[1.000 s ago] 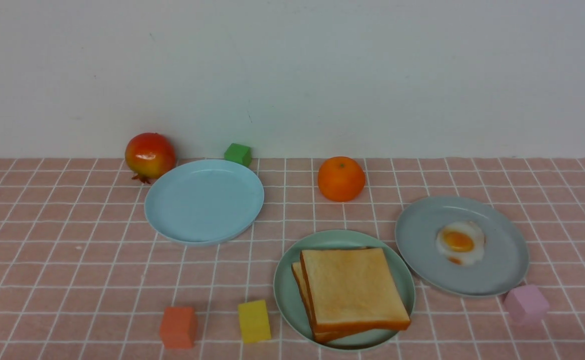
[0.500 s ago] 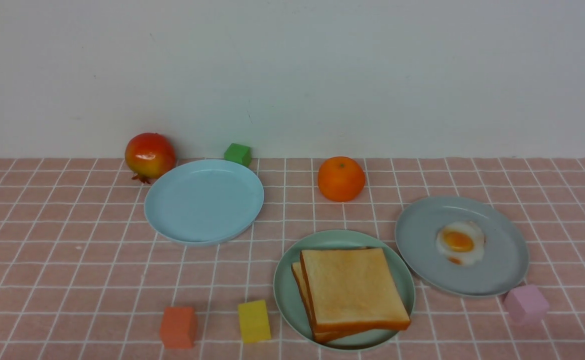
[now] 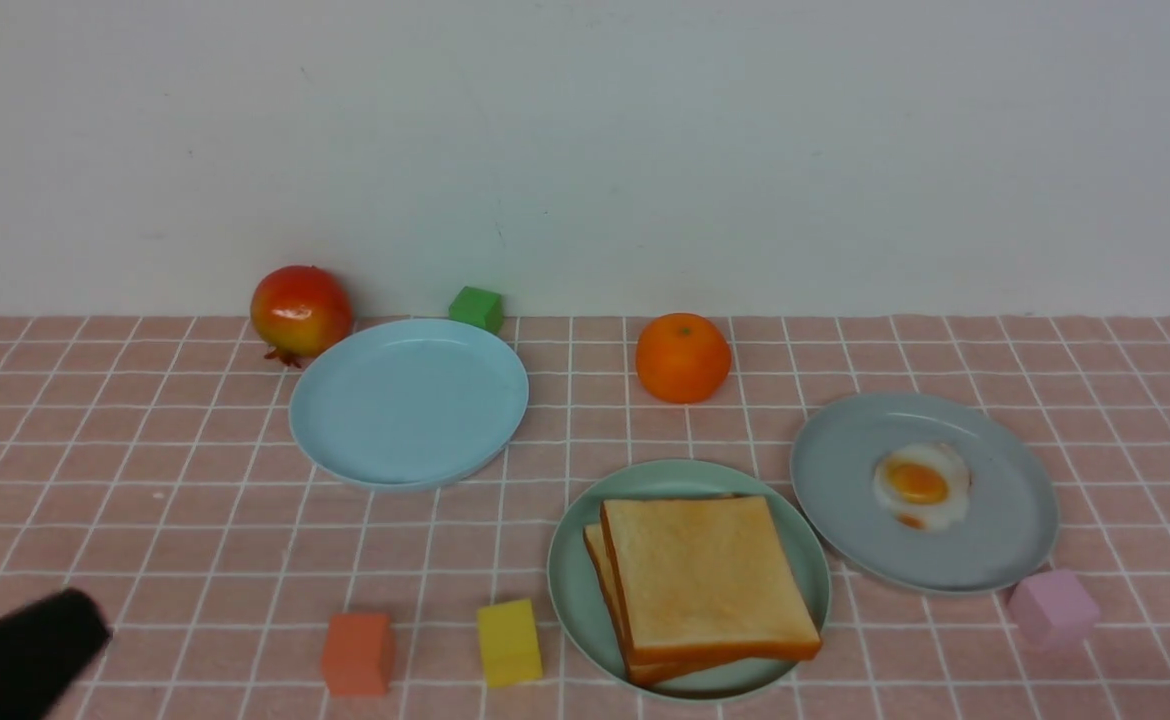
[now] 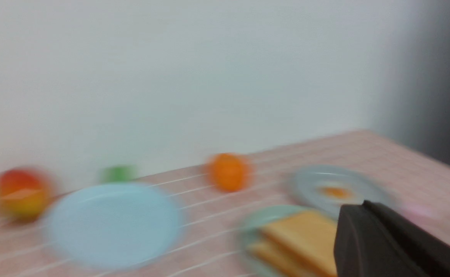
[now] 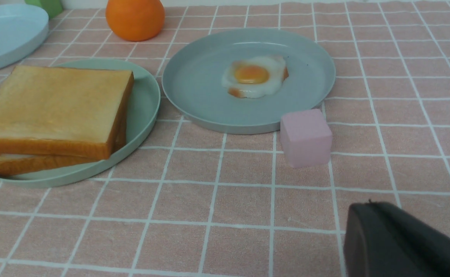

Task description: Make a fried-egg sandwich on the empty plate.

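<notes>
Only the left gripper, apparently shut and empty, has entered at the table's near-left edge; the toast sits stacked on the mint plate, so a careless sweep could knock it askew.

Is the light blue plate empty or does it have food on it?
Empty. The light blue plate shows only its bare surface; the toast sits on the green plate, and an egg on the grey plate.

Even, bright light with soft shadows; front and right wrist views are sharp, while the left wrist view is motion-blurred throughout.
</notes>
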Robot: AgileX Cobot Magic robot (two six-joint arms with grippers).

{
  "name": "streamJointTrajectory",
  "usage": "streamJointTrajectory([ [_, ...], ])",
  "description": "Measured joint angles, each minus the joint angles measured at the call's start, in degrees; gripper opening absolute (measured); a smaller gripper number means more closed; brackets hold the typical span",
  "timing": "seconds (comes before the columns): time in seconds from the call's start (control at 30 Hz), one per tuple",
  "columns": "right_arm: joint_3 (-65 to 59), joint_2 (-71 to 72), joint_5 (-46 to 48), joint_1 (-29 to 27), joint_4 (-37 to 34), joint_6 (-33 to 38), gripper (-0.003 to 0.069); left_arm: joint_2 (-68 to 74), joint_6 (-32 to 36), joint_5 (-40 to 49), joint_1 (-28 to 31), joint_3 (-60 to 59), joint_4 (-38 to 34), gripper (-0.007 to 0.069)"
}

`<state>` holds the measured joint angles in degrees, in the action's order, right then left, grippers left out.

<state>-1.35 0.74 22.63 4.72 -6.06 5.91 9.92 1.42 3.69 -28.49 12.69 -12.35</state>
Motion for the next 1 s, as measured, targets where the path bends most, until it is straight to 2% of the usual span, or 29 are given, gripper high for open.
streamJointTrajectory([
  [0.07, 0.0, 0.0, 0.0, 0.0, 0.0, 0.0, 0.0033, -4.2, -4.7, 0.3, 10.3, -4.6, 2.2, 0.0013],
  [0.1, 0.0, 0.0, 0.0, 0.0, 0.0, 0.0, 0.0033, -4.6, -5.5, 0.4, 11.7, -5.3, 2.5, 0.0013],
  [0.13, 0.0, 0.0, 0.0, 0.0, 0.0, 0.1, 0.0035, -7.4, -9.3, 1.3, 16.7, -8.3, 4.8, 0.0013],
  [0.17, 0.0, 0.0, 0.0, 0.0, 0.0, 0.1, 0.0036, -7.8, -9.8, 1.5, 17.2, -8.7, 5.1, 0.0013],
  [0.2, 0.0, 0.0, 0.0, 0.0, 0.0, 0.1, 0.0037, -9.8, -13.5, 2.5, 20.3, -11.3, 7.5, 0.0013],
  [0.27, 0.0, 0.0, 0.0, 0.0, 0.0, 0.1, 0.0039, -10.4, -18.5, 5.6, 22.7, -13.7, 9.9, 0.0013],
  [0.33, 0.0, 0.0, 0.1, 0.0, 0.0, 0.1, 0.0044, -10.5, -22.4, 12.2, 23.4, -14.1, 10.9, 0.0013],
  [0.4, 0.0, 0.0, 0.1, 0.0, 0.0, 0.1, 0.0048, -10.5, -23.4, 15.3, 23.5, -14.1, 10.9, 0.0013],
  [1.0, 0.0, 0.0, 0.1, 0.0, 0.0, 0.1, 0.0069, -10.5, -21.8, 16.3, 23.6, -13.9, 8.0, 0.0013],
])
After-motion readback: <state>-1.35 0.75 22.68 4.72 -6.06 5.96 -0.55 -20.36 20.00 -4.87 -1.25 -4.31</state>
